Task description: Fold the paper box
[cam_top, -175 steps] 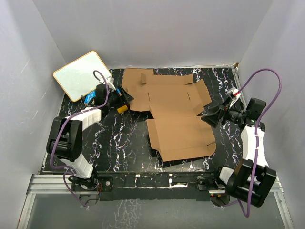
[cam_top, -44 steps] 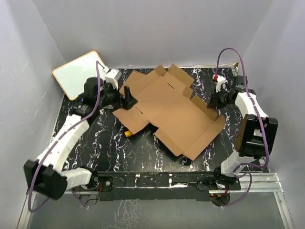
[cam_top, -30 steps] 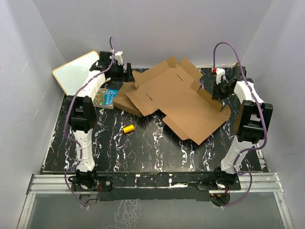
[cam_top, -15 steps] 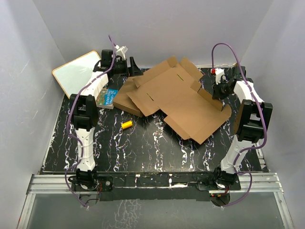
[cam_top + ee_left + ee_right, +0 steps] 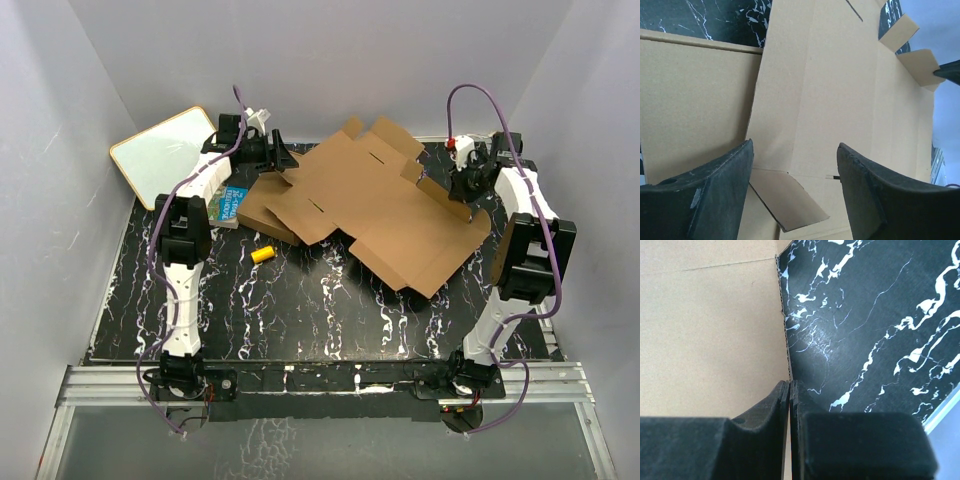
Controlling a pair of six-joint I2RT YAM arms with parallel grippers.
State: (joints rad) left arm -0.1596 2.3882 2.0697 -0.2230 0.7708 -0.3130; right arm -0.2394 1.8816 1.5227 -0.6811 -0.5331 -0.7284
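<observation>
Black marbled table below: paper box lies unfolded, a side flap turned up; right gripper pinches its edge, left gripper gapes, empty.

Overhead camera looks down; wrist cameras closely face the paper box.

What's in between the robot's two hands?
In the top view, the paper box, open and unfolded, stretches from the left gripper across to the right gripper.
</observation>
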